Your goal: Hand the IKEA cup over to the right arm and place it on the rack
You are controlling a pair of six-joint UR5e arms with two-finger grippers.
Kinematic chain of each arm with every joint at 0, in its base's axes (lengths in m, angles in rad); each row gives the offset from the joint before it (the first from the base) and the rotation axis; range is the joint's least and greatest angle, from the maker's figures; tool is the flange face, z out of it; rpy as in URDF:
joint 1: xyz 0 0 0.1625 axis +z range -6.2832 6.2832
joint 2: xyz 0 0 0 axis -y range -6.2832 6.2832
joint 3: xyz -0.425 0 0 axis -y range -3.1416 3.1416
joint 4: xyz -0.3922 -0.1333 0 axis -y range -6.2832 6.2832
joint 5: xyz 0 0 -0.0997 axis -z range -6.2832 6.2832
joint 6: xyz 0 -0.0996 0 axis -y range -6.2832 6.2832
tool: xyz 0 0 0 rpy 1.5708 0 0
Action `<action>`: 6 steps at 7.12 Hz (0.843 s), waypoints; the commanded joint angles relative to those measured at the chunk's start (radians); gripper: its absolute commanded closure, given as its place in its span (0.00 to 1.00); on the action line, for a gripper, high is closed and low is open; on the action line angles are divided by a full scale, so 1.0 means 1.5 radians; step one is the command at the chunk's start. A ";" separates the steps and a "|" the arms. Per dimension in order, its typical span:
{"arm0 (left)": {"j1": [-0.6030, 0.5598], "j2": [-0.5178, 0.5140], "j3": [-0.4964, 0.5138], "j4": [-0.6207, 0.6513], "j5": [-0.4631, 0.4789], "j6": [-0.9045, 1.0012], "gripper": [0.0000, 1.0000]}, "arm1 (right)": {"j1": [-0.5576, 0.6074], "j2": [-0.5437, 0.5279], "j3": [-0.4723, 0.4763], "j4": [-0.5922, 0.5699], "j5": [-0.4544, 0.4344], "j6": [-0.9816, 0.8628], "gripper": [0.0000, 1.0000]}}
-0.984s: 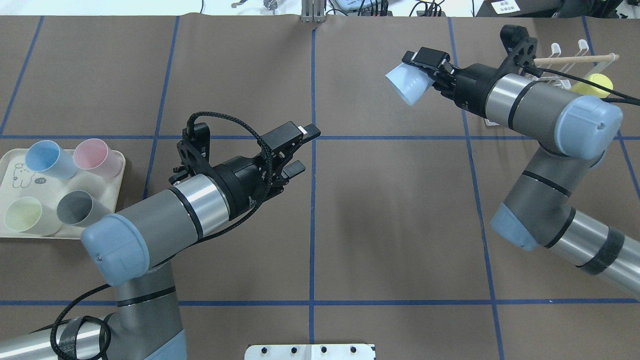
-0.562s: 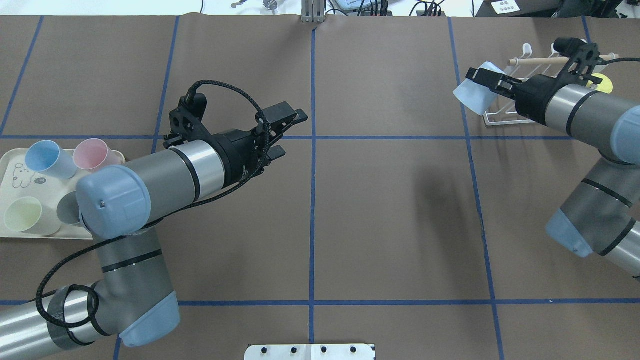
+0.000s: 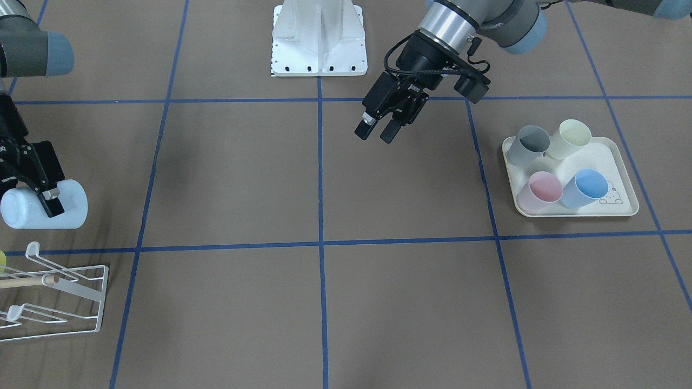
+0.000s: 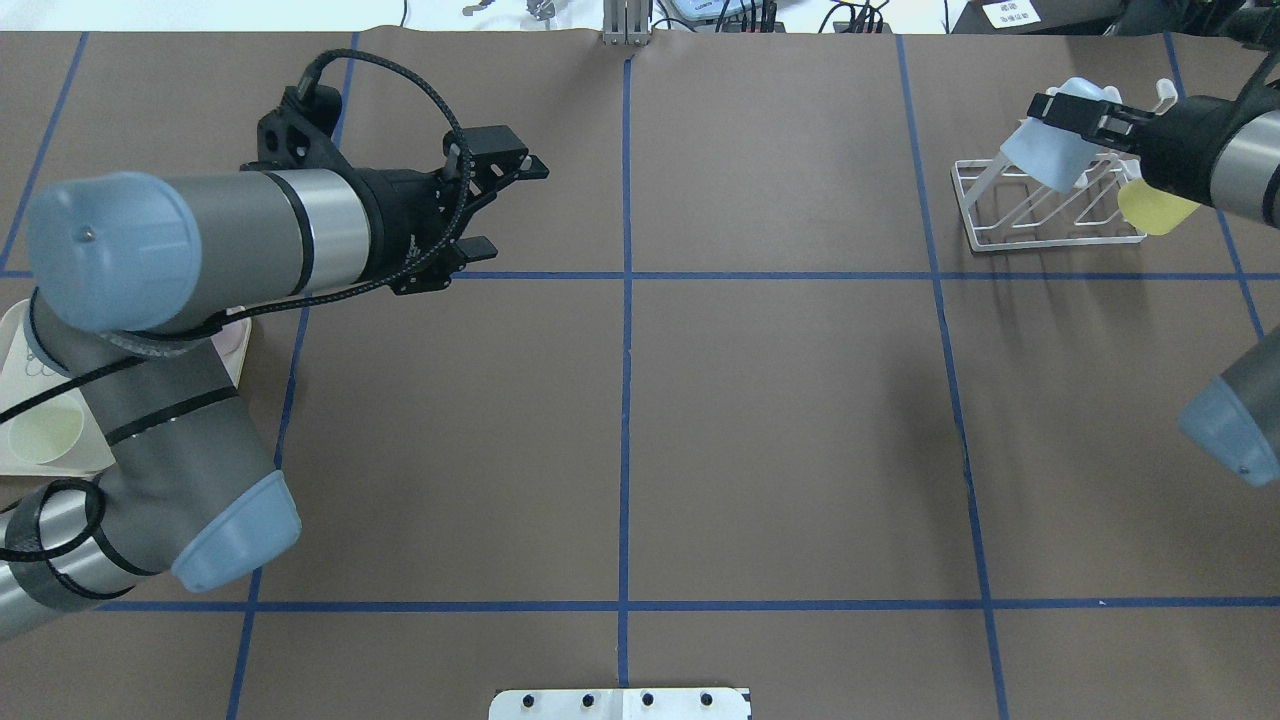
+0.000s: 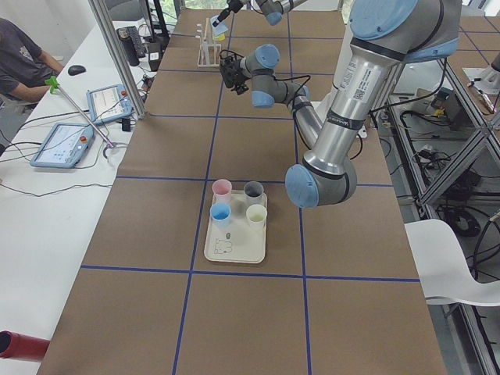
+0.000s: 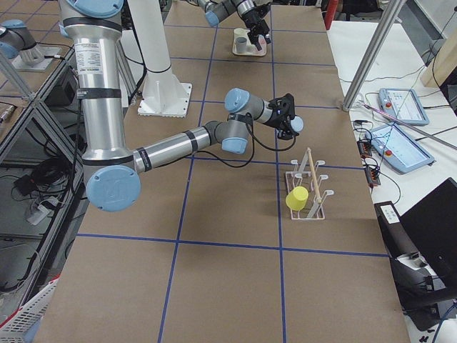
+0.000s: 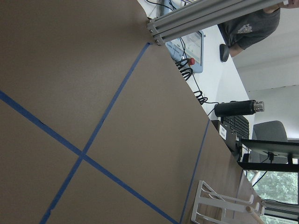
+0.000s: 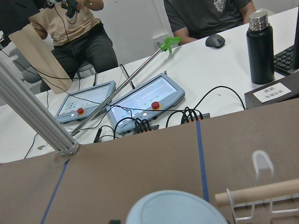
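IKEA cup (image 4: 1045, 150), pale blue, is clamped in the right gripper (image 4: 1050, 108) just above the left end of the rack (image 4: 1055, 240) at the table's far right, while the left gripper (image 4: 518, 208) hangs wide and empty at the far left. The cup lies tilted almost on its side, long axis running from its base at the far right to its mouth, which faces left and downward. The risk, I judge, is that the mouth misses a prong and the cup drops unseated, or bumps the light rack or the yellow cup (image 4: 1155, 205) beside it.

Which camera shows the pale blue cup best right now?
Exterior front-facing: the pale blue cup shows nearly whole in the right gripper. Overhead: partly covered, by the gripper. Right wrist: only an edge. Side views: tiny.
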 commanded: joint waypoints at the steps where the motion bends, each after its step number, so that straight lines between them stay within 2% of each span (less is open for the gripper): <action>1: -0.031 0.014 -0.089 0.217 -0.039 0.137 0.00 | 0.054 -0.012 0.030 -0.062 0.031 -0.069 1.00; 2: -0.033 0.015 -0.146 0.350 -0.046 0.240 0.00 | 0.061 -0.034 0.030 -0.073 0.030 -0.156 1.00; 3: -0.037 0.015 -0.158 0.404 -0.046 0.277 0.00 | 0.068 -0.048 0.032 -0.086 0.031 -0.196 1.00; 5: -0.055 0.053 -0.175 0.408 -0.048 0.323 0.00 | 0.066 -0.067 0.021 -0.088 0.022 -0.262 1.00; 6: -0.071 0.075 -0.177 0.408 -0.068 0.353 0.00 | 0.062 -0.053 0.001 -0.088 -0.010 -0.261 1.00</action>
